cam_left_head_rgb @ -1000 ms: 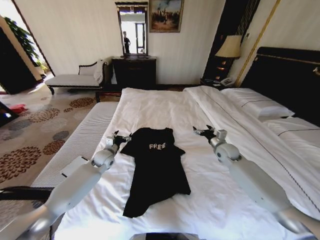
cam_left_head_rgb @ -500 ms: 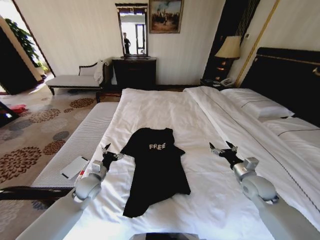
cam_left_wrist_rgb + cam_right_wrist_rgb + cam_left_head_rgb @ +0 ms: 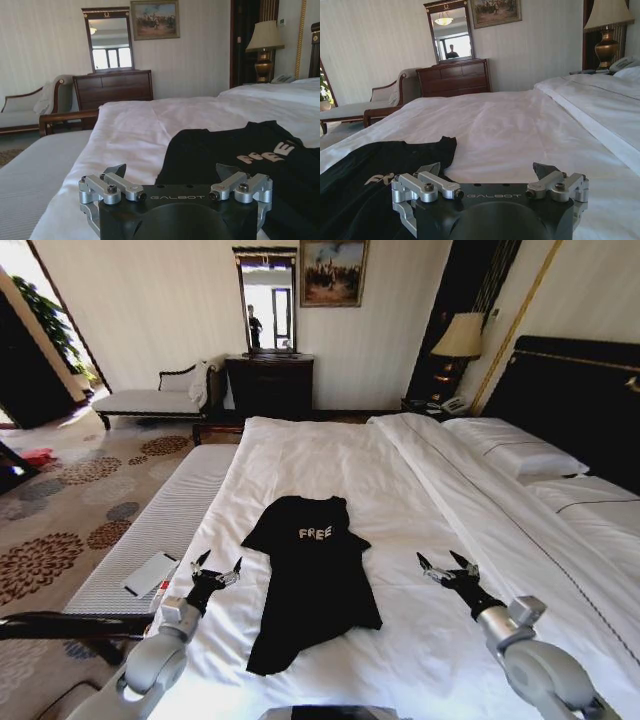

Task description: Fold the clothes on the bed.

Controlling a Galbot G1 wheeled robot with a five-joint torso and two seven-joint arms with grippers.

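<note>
One black short-sleeved T-shirt (image 3: 313, 580) of soft fabric, with small white lettering on the chest, lies spread flat near the middle of the large white-sheeted bed (image 3: 330, 455), collar toward the far end. Two grippers flank it. On the left, the left gripper (image 3: 215, 572) hovers just beside the shirt's left edge, fingers spread and empty. On the right, the right gripper (image 3: 447, 568) hangs over bare sheet, a little apart from the shirt, likewise spread and holding nothing. Light and limp, the cloth will probably sag and wrinkle when lifted, so pinching at a sleeve edge or hem corner looks the surest hold.
</note>
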